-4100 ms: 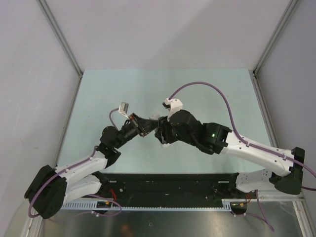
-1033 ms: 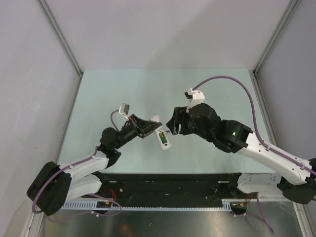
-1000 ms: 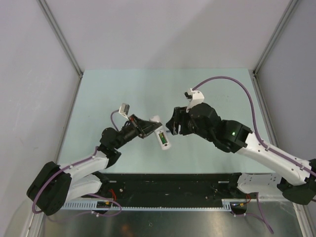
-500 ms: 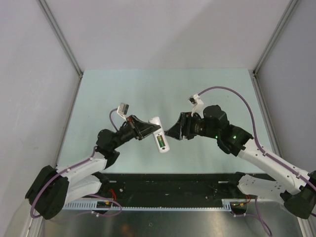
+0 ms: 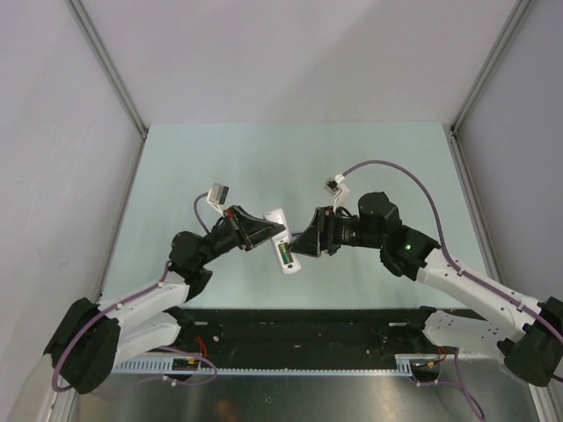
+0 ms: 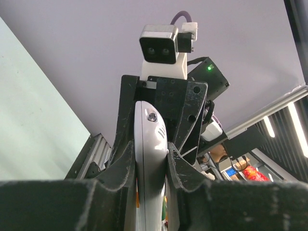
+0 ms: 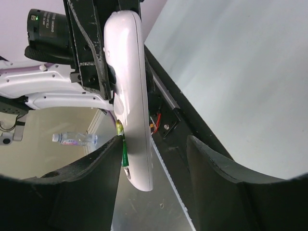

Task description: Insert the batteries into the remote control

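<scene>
Pale green tabletop [image 5: 220, 158] under both arms. Slim white plastic remote control [image 5: 283, 249] is up in the air, left gripper [image 5: 264, 233] clamped on it. Right gripper [image 5: 303, 244] has jaws apart, straddling the remote's lower end, with a gap on one side. Small green cylindrical battery [image 7: 124, 161] shows at the back recess; second battery not visible. Remote looks light, rigid and slick-shelled, so hold it clear of the recess.

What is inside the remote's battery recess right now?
A green battery sits in the open recess of the remote control, held by the left claw. Whether the dark battery is also in there cannot be seen; the right claw partly covers it.
</scene>
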Robot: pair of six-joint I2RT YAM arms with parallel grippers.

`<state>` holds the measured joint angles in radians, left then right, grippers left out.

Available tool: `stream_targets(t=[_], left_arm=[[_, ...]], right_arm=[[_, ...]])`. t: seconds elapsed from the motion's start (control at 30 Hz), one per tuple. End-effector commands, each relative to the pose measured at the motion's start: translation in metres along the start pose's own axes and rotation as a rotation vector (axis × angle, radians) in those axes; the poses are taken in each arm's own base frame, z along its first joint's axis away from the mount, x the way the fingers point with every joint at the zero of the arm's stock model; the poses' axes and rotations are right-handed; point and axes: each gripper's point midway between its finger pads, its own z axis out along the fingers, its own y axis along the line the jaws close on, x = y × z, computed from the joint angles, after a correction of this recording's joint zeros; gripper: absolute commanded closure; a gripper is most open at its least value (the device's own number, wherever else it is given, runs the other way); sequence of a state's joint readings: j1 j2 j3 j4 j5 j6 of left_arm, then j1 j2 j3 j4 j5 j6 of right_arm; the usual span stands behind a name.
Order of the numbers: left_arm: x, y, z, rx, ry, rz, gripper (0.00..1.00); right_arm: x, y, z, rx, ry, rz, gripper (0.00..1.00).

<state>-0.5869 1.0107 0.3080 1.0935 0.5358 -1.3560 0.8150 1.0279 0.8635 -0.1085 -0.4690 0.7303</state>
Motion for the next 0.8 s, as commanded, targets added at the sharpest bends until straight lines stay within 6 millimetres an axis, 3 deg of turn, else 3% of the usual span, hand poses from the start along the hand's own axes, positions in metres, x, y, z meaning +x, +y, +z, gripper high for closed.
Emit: stream_targets(t=[0.0, 0.27, 0.77], left_arm=[[-0.006, -0.031, -0.0003, 0.1, -0.011, 0.043, 1.0], [-0.0057, -0.0339, -0.0016, 0.109, -0.014, 0.045, 1.0], [-0.0052, -0.0319, -0.0042, 0.106, -0.019, 0.044, 1.0]], right_arm=[[-0.004, 0.0162, 0.0017, -0.084, -0.012, -0.013, 0.41], [0.0037, 0.0174, 0.0081, -0.115, 0.01, 0.004, 0.41], [0.0006, 0.0179, 0.0077, -0.122, -0.008, 0.023, 0.4]])
